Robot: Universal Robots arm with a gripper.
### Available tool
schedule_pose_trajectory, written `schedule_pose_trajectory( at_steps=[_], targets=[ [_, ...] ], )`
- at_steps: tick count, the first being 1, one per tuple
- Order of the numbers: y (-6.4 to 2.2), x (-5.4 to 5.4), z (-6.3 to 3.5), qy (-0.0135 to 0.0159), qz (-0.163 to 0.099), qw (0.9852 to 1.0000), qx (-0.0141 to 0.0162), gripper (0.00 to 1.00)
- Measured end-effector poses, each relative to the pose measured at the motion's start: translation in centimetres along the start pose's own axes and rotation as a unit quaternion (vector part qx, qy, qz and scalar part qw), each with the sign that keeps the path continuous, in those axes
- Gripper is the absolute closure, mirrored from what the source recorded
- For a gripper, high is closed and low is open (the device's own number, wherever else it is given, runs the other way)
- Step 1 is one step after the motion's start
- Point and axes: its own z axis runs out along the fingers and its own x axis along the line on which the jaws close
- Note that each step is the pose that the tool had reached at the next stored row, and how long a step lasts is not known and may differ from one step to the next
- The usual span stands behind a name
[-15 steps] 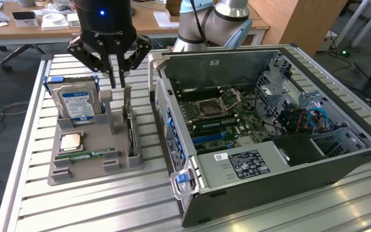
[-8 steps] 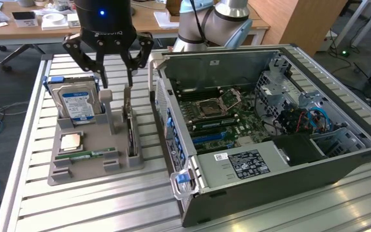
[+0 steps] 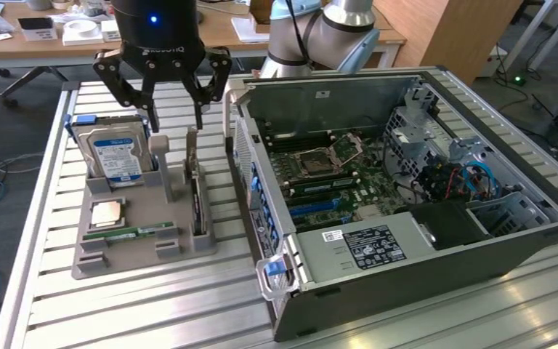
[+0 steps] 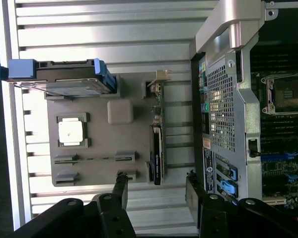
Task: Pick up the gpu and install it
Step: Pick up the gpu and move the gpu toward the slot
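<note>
The gpu (image 3: 195, 190) stands on its edge in a slot of the grey holder (image 3: 142, 256), on the side nearest the computer case. Its silver bracket points toward the arm. In the wrist view the gpu (image 4: 157, 145) is a thin dark strip seen edge-on from above. My gripper (image 3: 175, 120) hangs open high above the middle of the card, with nothing between its fingers. In the wrist view the gripper (image 4: 156, 191) has one black finger on each side of the card's line and is not touching it.
The open computer case (image 3: 511, 218) lies to the exterior view's right of the holder, motherboard (image 3: 330, 178) exposed. The holder also carries a blue-labelled hard drive (image 3: 114, 156), a CPU (image 3: 107, 212) and a RAM stick (image 3: 128, 234). All rest on a slatted aluminium table (image 3: 143, 313).
</note>
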Motion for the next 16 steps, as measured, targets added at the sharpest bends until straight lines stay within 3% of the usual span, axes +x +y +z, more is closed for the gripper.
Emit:
schedule_pose_trajectory(
  at_steps=[16],
  targets=[
    [-0.01,0.01,0.23,0.0,0.0,1.0,0.0,0.41]
  ],
)
